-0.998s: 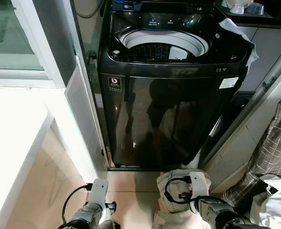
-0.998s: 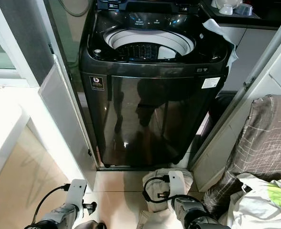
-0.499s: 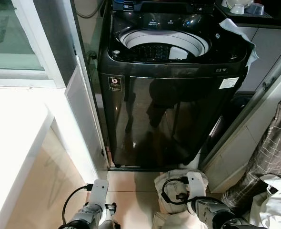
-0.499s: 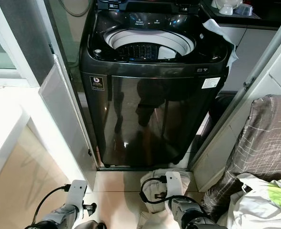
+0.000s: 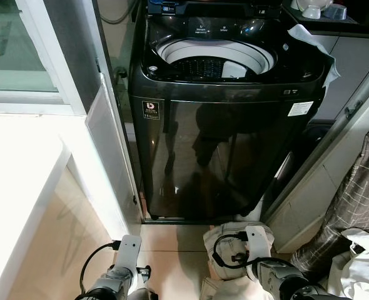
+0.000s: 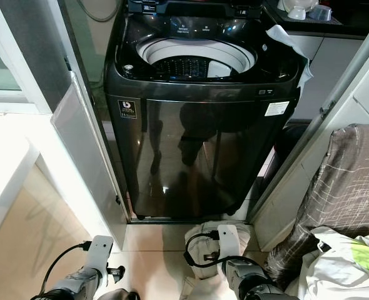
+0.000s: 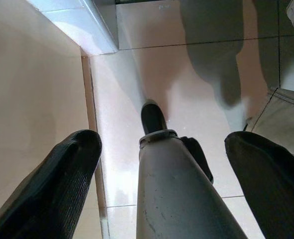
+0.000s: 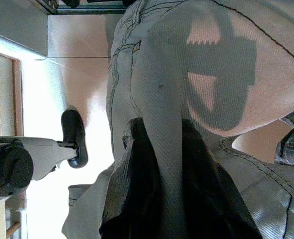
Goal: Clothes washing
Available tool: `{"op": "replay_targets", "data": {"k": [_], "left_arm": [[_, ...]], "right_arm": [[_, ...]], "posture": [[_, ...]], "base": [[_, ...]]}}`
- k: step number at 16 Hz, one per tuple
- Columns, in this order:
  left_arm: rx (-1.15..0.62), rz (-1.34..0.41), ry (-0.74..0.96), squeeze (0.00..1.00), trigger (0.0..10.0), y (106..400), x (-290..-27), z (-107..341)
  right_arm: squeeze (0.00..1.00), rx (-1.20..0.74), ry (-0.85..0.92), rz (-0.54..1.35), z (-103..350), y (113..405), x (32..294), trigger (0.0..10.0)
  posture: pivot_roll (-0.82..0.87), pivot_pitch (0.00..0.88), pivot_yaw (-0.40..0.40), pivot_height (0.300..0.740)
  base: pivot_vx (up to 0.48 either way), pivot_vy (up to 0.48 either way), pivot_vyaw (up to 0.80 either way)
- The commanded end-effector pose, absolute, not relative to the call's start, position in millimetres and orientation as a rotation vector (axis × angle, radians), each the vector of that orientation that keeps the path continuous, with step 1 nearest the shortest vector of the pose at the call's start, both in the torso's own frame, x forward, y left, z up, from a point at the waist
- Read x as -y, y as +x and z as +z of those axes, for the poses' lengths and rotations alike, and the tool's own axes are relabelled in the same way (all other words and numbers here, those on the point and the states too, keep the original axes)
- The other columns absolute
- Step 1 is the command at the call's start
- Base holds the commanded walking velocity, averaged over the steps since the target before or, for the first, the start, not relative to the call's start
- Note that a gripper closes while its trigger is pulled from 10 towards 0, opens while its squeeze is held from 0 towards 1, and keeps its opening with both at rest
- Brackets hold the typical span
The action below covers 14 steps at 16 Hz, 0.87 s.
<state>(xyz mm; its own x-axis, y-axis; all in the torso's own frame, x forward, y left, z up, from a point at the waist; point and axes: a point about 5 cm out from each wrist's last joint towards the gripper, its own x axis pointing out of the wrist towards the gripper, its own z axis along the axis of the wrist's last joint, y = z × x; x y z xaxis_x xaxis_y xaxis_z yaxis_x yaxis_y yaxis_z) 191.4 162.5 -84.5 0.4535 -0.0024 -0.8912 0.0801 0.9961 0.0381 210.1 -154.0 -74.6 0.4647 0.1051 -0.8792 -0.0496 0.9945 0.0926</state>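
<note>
A black top-loading washing machine (image 5: 228, 125) stands ahead with its lid up and its pale drum (image 5: 216, 59) showing. On the tiled floor in front of it lies a pair of pale beige trousers (image 5: 231, 240). My right arm (image 5: 262, 265) reaches down over them. In the right wrist view my right gripper (image 8: 169, 189) is shut on a fold of the trousers (image 8: 202, 74). My left arm (image 5: 122, 272) hangs low at the left. My left gripper (image 7: 167, 147) is open, with nothing between its fingers (image 7: 62, 174), above the floor and my own leg.
A white cloth (image 5: 313, 44) hangs over the washer's right corner. A white door panel (image 5: 109, 162) leans at its left. A checked fabric (image 5: 359, 194) and a white bag (image 5: 366, 265) crowd the right. A white ledge (image 5: 22, 169) runs along the left.
My right arm has shifted slightly left with the trousers still in its grip. The left arm has barely moved.
</note>
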Motion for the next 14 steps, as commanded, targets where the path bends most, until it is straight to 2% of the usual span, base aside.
{"op": "replay_targets", "data": {"k": [1, 14], "left_arm": [[-1.104, -0.06, 0.086, 0.0, 10.0, 189.2, -162.9, -85.5], [-1.107, -0.066, 0.091, 0.0, 10.0, 188.2, -161.9, -86.1]], "right_arm": [[0.0, -1.07, 0.053, 0.092, -72.7, 213.4, 155.3, 0.0], [0.0, -1.065, 0.053, 0.088, -71.5, 215.6, 154.8, 0.0]], "posture": [[-0.07, 0.0, -0.003, 0.74], [-0.08, 0.0, -0.001, 0.74]], "base": [[0.0, 0.0, 0.0], [0.0, 0.0, 0.0]]}}
